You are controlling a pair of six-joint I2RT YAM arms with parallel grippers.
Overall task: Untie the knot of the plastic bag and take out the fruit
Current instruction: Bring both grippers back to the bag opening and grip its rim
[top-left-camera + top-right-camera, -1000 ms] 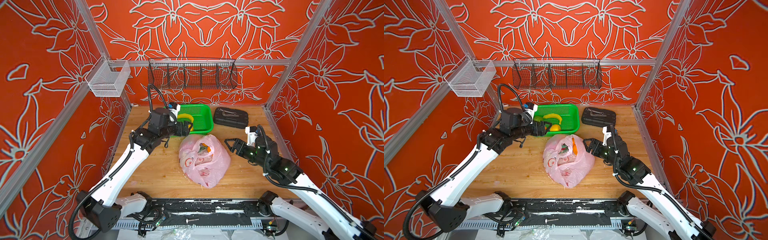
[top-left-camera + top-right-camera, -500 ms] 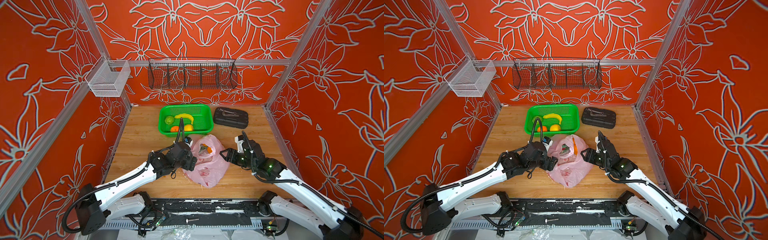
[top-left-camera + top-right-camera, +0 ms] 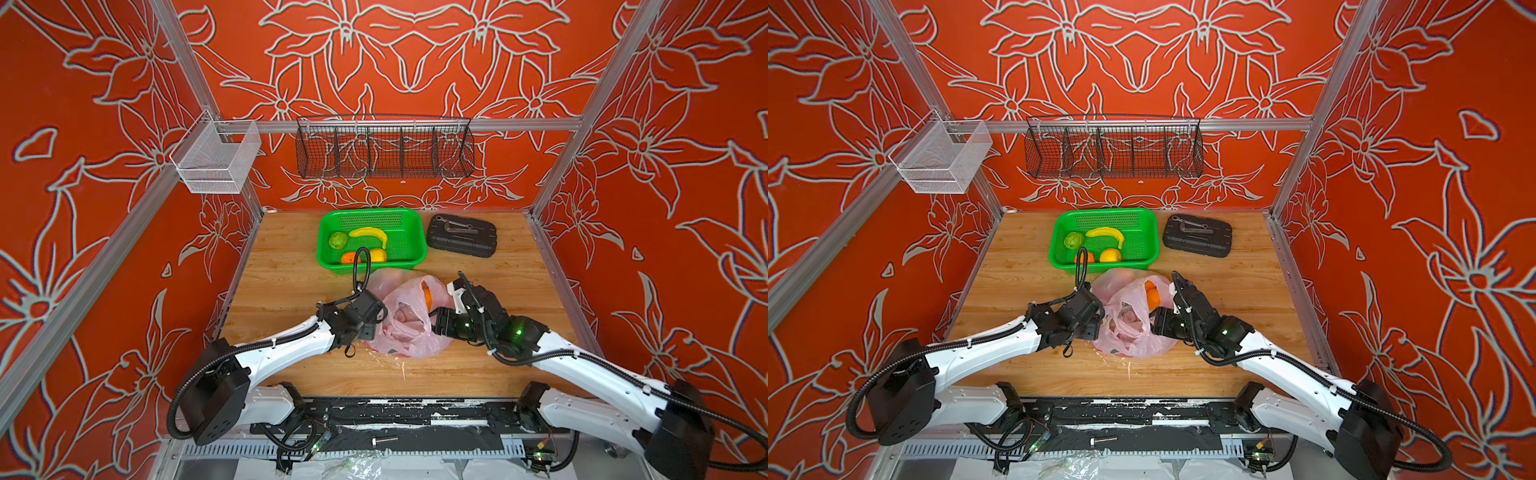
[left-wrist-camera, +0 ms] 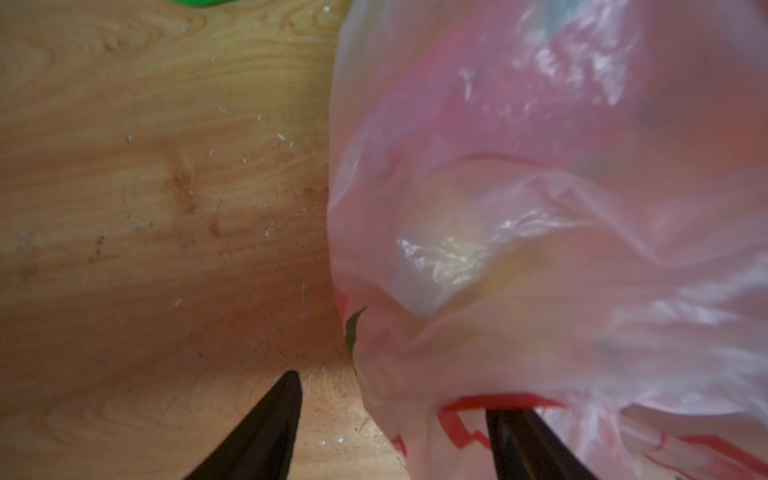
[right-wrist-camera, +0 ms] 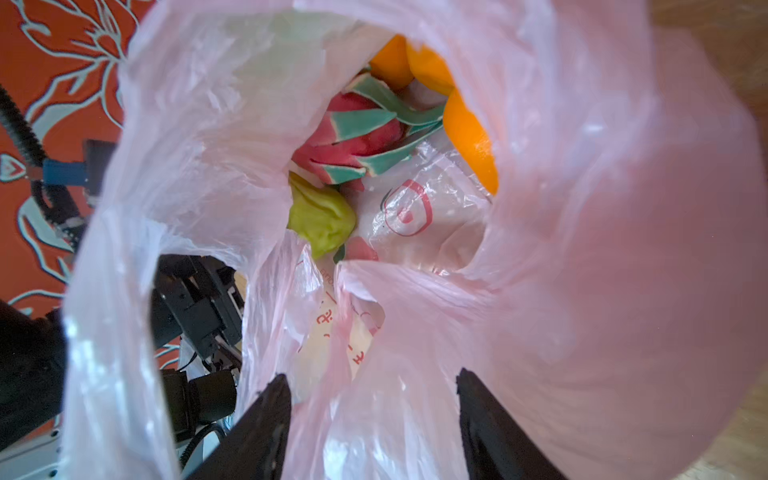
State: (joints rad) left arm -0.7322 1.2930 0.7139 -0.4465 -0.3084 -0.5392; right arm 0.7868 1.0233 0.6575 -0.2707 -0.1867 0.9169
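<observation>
The pale-pink plastic bag (image 3: 409, 332) (image 3: 1129, 328) lies mid-table with its mouth gaping; the knot is out of view. Inside I see fruit: a dragon fruit (image 5: 353, 137), a green fruit (image 5: 322, 218) and oranges (image 5: 469, 137) (image 3: 427, 296). My left gripper (image 3: 376, 328) (image 4: 395, 392) sits low at the bag's left side, open, with the bag's edge between its fingers and one finger under the plastic. At the bag's right rim my right gripper (image 3: 434, 322) (image 5: 372, 373) is open, with loose plastic lying between its fingers.
Behind the bag the green basket (image 3: 409, 259) holds a green fruit (image 3: 338, 240), a banana (image 3: 370, 233), an orange (image 3: 348, 258) and a yellow fruit (image 3: 376, 254). A black case (image 3: 462, 235) lies to its right. Wire baskets (image 3: 384, 145) (image 3: 216, 160) hang on the walls.
My left arm came back from the green basket and dropped to the bag's left side. The right gripper moved in onto the bag's right rim. Both jaws narrowed.
</observation>
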